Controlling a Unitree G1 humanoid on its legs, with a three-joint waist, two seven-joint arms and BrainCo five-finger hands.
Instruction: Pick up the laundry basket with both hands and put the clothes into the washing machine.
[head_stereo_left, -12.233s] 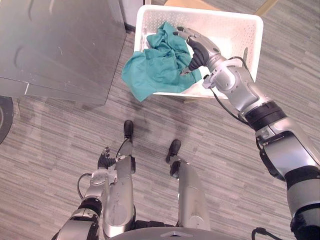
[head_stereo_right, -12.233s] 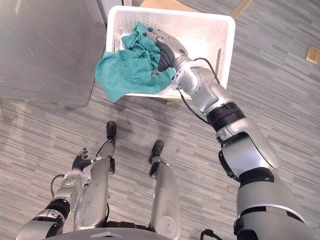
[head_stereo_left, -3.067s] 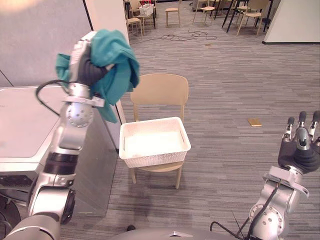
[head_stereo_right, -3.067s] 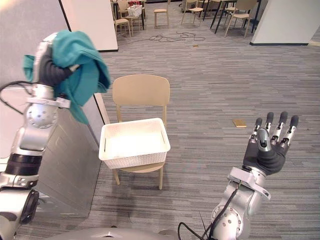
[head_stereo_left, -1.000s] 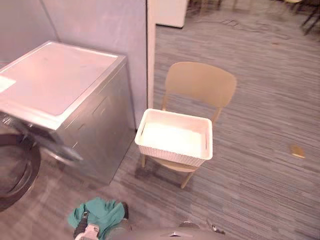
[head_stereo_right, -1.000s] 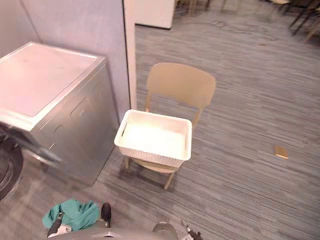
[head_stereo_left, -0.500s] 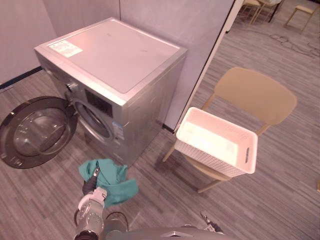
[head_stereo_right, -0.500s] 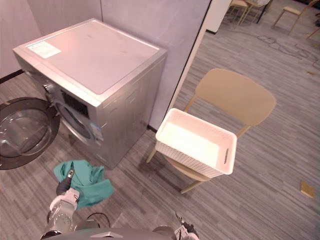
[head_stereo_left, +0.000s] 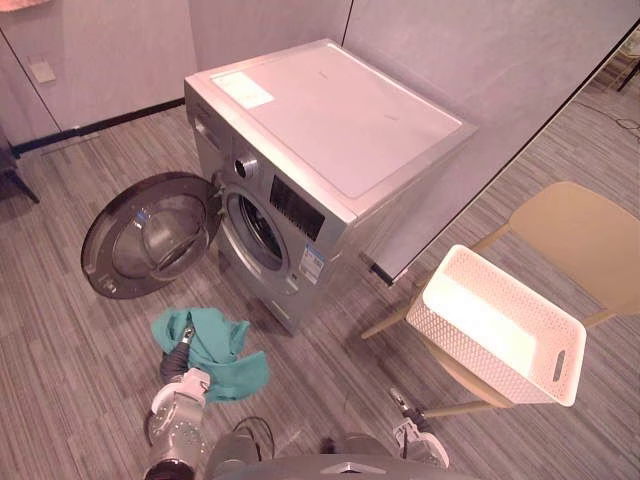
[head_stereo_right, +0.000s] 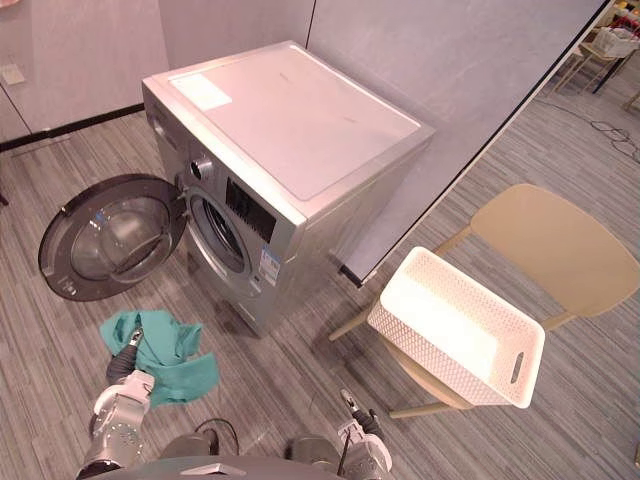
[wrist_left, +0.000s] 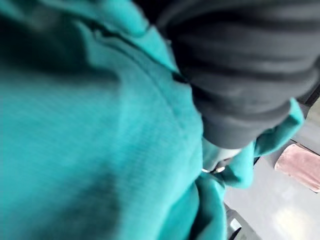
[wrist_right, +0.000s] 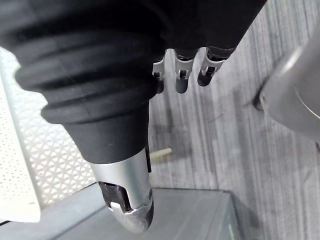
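Note:
My left hand (head_stereo_left: 176, 362) hangs low at the lower left, its fingers curled round a bunched teal cloth (head_stereo_left: 215, 352); in the left wrist view the teal cloth (wrist_left: 90, 130) lies right against the hand's dark cover. The hand and cloth sit a little in front of the silver washing machine (head_stereo_left: 330, 130), just below its open round door (head_stereo_left: 150, 235). The drum opening (head_stereo_left: 258, 232) is dark. The white laundry basket (head_stereo_left: 500, 325) rests empty on a tan chair (head_stereo_left: 585, 235) at the right. My right hand (wrist_right: 180, 80) hangs low with straight fingers and holds nothing.
A grey partition wall (head_stereo_left: 480, 60) stands behind the machine and the chair. The open door swings out to the left over the striped grey floor (head_stereo_left: 70, 340). The chair's legs (head_stereo_left: 385, 325) stand close to the machine's right side.
The camera has swung left, so the machine's front and open door now sit nearer the middle. The left hand still holds the teal cloth low. The basket stays on the chair.

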